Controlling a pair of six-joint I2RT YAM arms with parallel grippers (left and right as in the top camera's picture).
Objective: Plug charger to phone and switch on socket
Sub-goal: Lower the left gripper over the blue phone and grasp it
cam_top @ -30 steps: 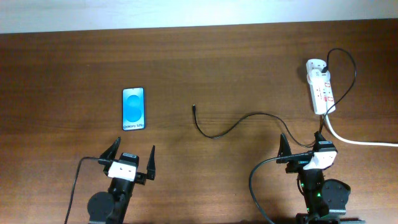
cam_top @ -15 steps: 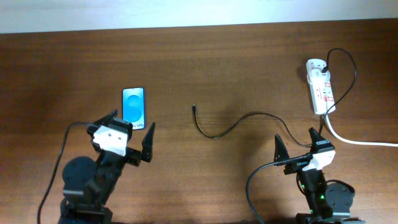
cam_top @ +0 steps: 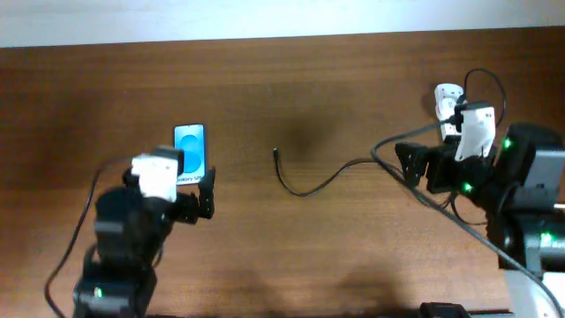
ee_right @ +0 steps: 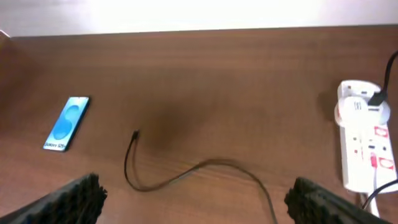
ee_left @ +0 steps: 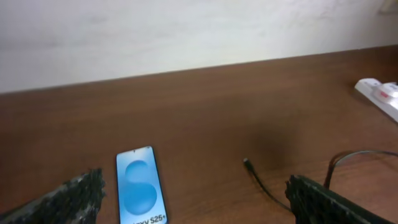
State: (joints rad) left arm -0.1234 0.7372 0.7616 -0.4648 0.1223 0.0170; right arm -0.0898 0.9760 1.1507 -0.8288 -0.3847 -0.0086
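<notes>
Since a second ago both arms have been moved away from the near edge of the table (cam_top: 309,79). The left gripper (ee_left: 193,182) has been brought up to the phone (cam_top: 190,141), and the phone's bottom end is still mostly in sight beside it in the overhead view. The right gripper (ee_right: 193,183) has been lifted and swung toward 12 o'clock, where the socket (ee_right: 364,149) lies. The phone, the charger (cam_top: 309,187) and the socket have not been moved. The phone is lying flat at 9 o'clock from the charger's tip (cam_top: 275,152), well apart from it, so nothing is plugged in yet. It is judged that only the reaching has been started. Both pairs of jaws are spread wide and nothing is held in them. From overhead only the lower part of the socket is covered by the right arm, but in the right wrist view nearly all of it is shown, with its red marks (ee_right: 377,130) and a black plug (ee_right: 376,98) at its 12 o'clock end. Whether it is switched on cannot be told. In the left wrist view part of the words on the phone's screen can be read.
</notes>
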